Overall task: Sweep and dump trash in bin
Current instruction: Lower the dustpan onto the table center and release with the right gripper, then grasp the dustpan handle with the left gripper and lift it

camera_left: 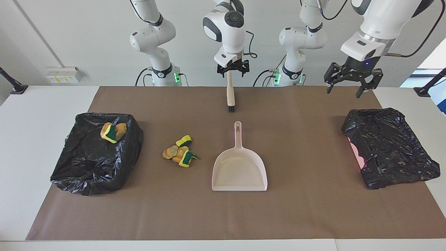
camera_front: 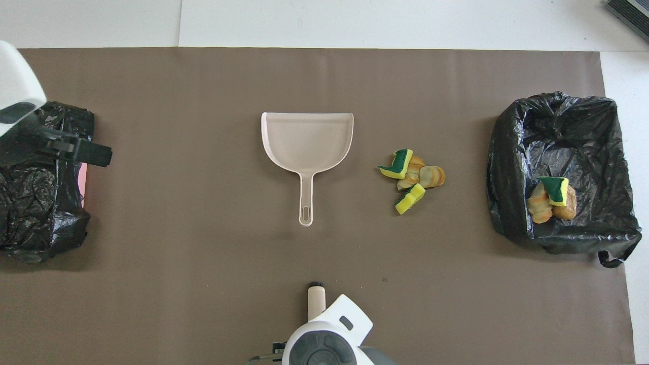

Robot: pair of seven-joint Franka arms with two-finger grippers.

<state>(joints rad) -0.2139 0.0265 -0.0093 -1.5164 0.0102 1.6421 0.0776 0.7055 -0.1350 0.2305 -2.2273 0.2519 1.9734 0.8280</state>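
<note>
Jaws are gaping wide, holding nothing: right gripper (camera_left: pixel 232 71) hovering over beige black-bristled hand brush (camera_left: pixel 230 94), left gripper (camera_left: pixel 348 87) over crumpled black plastic bag (camera_left: pixel 386 146), loose yellow-green-tan sponge chunks (camera_front: pixel 411 177) lying at pale pink plastic dustpan's (camera_front: pixel 307 137) three o'clock overhead.

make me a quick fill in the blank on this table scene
1. The dustpan scoop is ___.
2. Loose trash lies between the bin and the ___.
3. The brush, under the right gripper, lies ___ to the robots than the dustpan.
4. The left gripper hangs ___ over the crumpled bag.
Missing: empty, dustpan, nearer, open
</note>
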